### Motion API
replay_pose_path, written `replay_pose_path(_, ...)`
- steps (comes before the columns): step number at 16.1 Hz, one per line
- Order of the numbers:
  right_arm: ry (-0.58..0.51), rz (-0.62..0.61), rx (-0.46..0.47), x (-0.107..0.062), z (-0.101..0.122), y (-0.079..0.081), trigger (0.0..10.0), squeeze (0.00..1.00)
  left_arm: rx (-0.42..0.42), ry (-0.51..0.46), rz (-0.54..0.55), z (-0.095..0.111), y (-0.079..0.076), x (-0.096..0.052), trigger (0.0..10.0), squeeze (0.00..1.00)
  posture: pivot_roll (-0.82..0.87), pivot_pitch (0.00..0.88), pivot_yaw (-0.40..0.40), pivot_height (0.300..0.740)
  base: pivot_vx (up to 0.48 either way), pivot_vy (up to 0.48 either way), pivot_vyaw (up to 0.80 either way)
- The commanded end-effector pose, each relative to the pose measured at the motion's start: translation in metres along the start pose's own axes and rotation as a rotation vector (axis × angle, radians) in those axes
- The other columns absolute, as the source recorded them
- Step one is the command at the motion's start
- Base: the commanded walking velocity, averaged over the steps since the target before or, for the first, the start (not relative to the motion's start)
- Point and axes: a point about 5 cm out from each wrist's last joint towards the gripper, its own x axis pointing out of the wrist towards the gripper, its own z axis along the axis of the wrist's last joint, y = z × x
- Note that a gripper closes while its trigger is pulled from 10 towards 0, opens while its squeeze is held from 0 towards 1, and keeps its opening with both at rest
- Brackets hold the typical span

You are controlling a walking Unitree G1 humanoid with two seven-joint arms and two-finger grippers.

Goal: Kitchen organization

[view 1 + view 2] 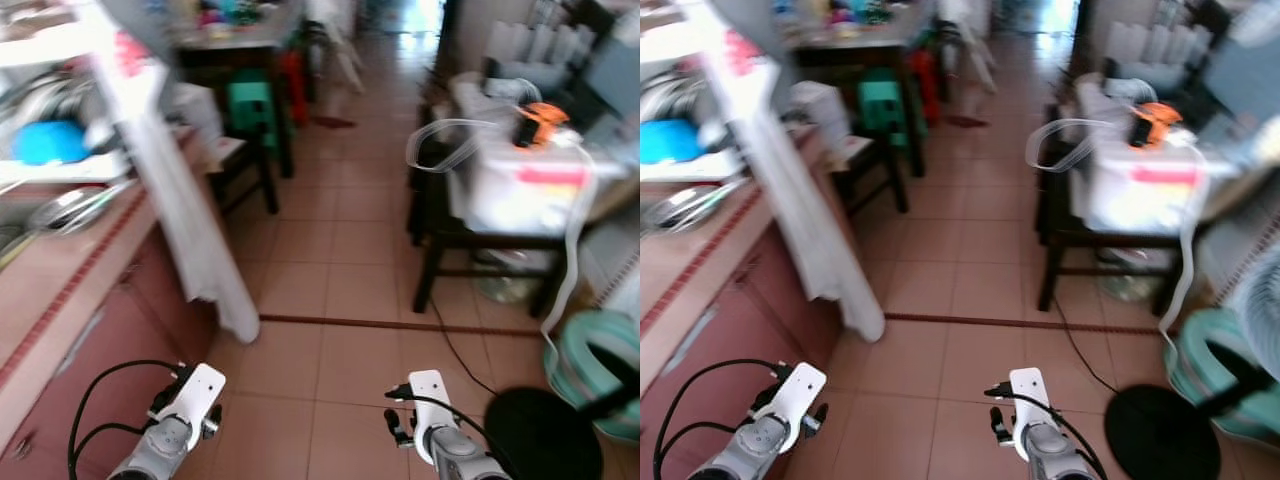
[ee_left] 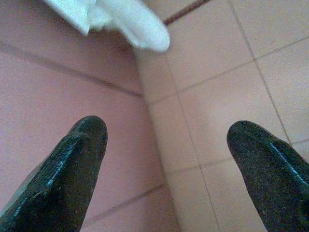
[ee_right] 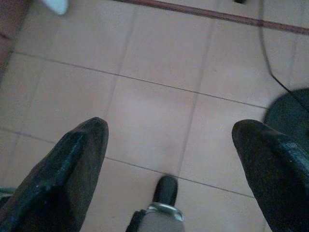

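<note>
Your left gripper (image 2: 166, 159) and right gripper (image 3: 169, 159) both hang low over the tiled floor (image 1: 340, 250), fingers spread, holding nothing. The counter (image 1: 70, 270) with a blue bowl (image 1: 48, 141) sits at your left.

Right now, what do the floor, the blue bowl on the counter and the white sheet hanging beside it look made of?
Floor: glazed ceramic tile, judging by the grout lines and soft sheen. Blue bowl: probably plastic, with saturated, even colour; blur leaves it open. White sheet: thin plastic or cloth, hanging limp in folds.

White cloth (image 1: 190, 230) hangs off the counter; green stool (image 1: 250, 100) beyond, orange object (image 1: 540, 124) on a white box
</note>
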Motion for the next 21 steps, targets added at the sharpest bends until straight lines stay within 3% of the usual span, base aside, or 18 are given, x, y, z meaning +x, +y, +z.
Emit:
replay_pose_path(1,-0.01,-0.01,0.006,0.0006,0.0048,-0.0024,10.0,0.0,0.007,0.005,-0.005,-0.0021,0.0004,-0.0006,10.0,0.0,-0.03,0.036,0.083,0.74,0.33,0.0,0.0)
replay_pose_path(7,-0.018,-0.002,-0.014,0.0008,0.006,-0.0011,10.0,0.0,0.014,-0.005,-0.002,0.003,0.0021,0.0008,10.0,0.0,-0.04,0.038,0.086,0.74,0.349,0.0,0.0)
replay_pose_path(18,-0.013,0.004,-0.016,0.0008,0.0052,0.0007,10.0,0.0,0.023,-0.006,-0.009,0.0043,0.001,0.0012,10.0,0.0,-0.03,0.043,0.088,0.74,0.403,0.0,0.63)
replay_pose_path(21,-0.014,0.003,-0.01,0.0009,0.0053,0.0007,10.0,0.0,0.024,-0.007,-0.01,0.0047,0.0006,0.0013,10.0,0.0,-0.03,0.042,0.086,0.74,0.451,0.0,0.0)
